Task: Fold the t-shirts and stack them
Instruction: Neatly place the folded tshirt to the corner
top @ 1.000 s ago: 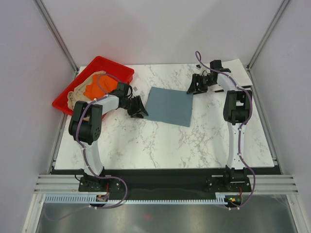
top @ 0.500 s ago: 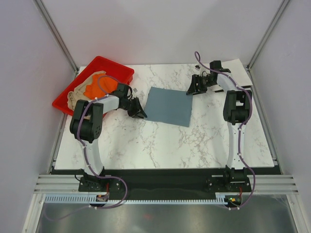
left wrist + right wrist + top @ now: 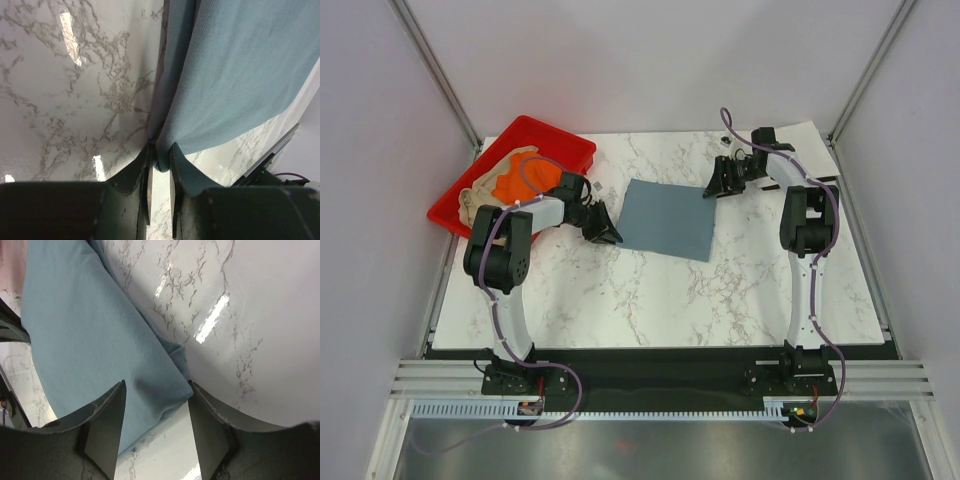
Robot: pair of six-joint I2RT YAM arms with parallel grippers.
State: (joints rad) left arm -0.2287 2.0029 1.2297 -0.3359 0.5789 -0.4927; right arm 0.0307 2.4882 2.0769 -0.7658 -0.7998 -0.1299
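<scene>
While it lies folded flat on the marble table [image 3: 650, 290], just right of the red plastic tray [image 3: 563, 146], the slate blue-grey t-shirt [image 3: 668, 218] looks light and limp, best taken by its corners: the left gripper [image 3: 160, 172] pinches the front left corner, and the right gripper [image 3: 156, 390] gapes wide over the back right corner; the tray holds a crumpled orange shirt [image 3: 520, 180] and a tan-beige shirt [image 3: 478, 193]

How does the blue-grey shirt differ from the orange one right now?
The blue-grey t-shirt lies folded flat on the table; the orange t-shirt sits crumpled in the red tray. The left gripper pinches the blue-grey t-shirt's edge; no gripper holds the orange t-shirt. Both are plain cloth.
</scene>
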